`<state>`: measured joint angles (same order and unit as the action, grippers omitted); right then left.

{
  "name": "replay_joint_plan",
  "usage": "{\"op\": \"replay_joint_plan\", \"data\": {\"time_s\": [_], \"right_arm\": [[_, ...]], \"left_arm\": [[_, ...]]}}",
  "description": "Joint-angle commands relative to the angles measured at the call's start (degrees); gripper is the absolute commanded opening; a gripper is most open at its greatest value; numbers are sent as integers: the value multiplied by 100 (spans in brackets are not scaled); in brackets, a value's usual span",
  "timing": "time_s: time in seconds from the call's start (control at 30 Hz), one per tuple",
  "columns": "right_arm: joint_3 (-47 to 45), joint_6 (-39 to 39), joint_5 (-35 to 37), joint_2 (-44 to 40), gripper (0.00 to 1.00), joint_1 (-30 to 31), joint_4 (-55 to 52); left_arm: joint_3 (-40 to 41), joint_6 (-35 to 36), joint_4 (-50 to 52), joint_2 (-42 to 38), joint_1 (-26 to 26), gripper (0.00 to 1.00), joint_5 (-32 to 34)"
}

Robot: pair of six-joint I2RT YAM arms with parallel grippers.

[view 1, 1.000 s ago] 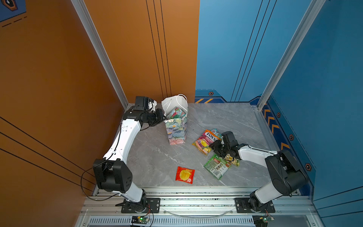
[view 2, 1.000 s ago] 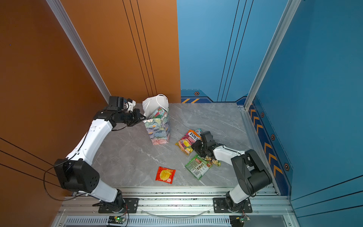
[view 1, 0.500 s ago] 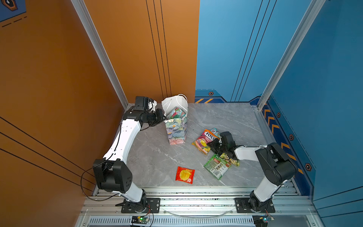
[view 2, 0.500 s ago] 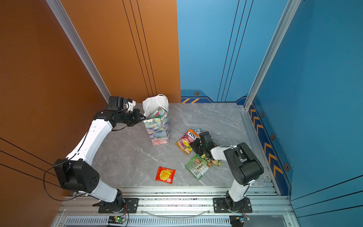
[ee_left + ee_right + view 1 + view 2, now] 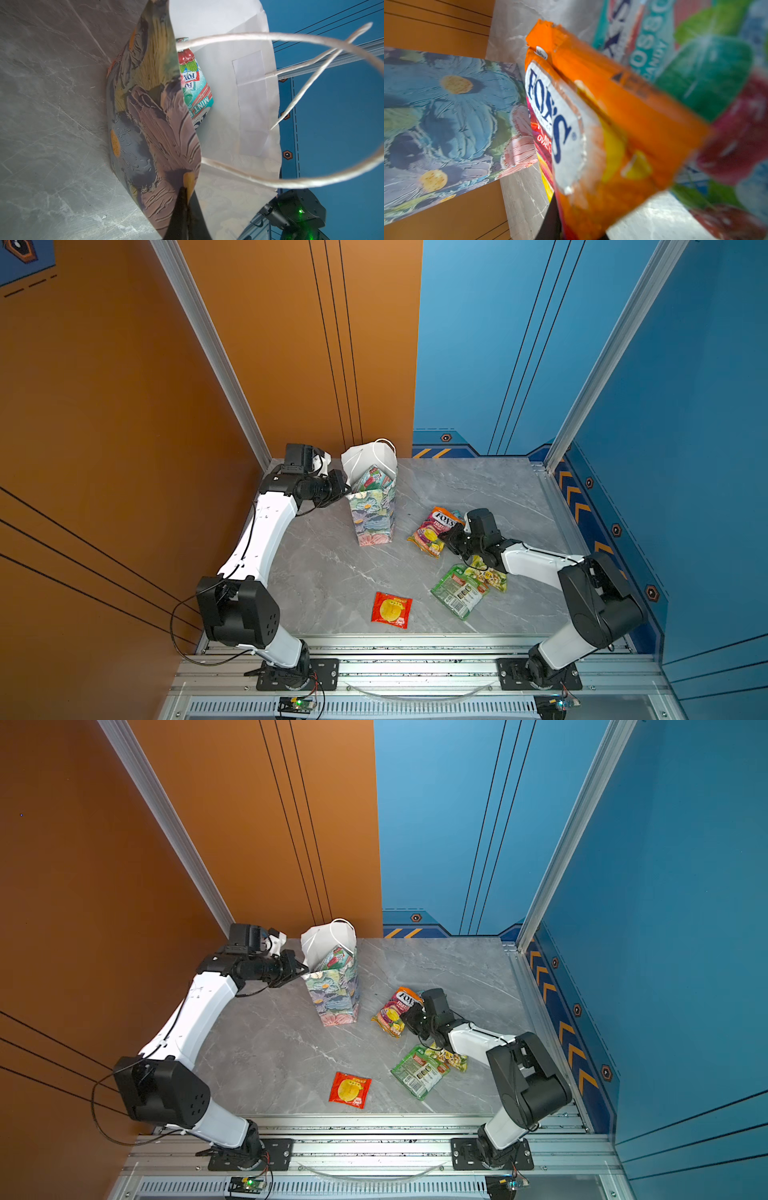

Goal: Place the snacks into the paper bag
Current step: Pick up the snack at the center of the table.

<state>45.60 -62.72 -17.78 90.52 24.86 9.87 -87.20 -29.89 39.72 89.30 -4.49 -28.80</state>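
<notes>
The floral paper bag [image 5: 374, 514] [image 5: 334, 994] stands upright at the back left of the table. My left gripper [image 5: 347, 489] [image 5: 186, 193] is shut on its near rim [image 5: 188, 182]. A teal FOX'S mint packet [image 5: 195, 83] [image 5: 374, 479] pokes out of the bag. My right gripper [image 5: 446, 537] [image 5: 560, 218] is shut on the right edge of the orange FOX'S packet [image 5: 432, 529] [image 5: 612, 124], which lies over a teal packet [image 5: 706, 72]. A green pouch [image 5: 457, 593], a yellow pouch [image 5: 490, 576] and a red-yellow sachet [image 5: 390, 609] lie on the table.
The grey marble table [image 5: 332, 572] is closed in by an orange wall [image 5: 124, 427] on the left and a blue wall [image 5: 665, 448] on the right. A metal rail [image 5: 415, 645] runs along the front edge. The yellow pouch lies partly under my right wrist, and the green pouch lies in front of it.
My right gripper's jaws have closed on the orange FOX'S packet, and the right arm's elbow has shifted. The left arm and the bag have not moved.
</notes>
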Motion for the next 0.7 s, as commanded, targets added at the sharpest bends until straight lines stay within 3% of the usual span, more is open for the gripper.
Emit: {"op": "replay_joint_plan", "data": {"time_s": [0.0, 0.67], "right_arm": [[445, 546, 194, -318, 0, 123, -614], [2658, 2456, 1164, -974, 0, 252, -3293]], "left_arm": [[133, 2, 53, -116, 36, 0, -81], [129, -34, 58, -127, -7, 0, -56]]}}
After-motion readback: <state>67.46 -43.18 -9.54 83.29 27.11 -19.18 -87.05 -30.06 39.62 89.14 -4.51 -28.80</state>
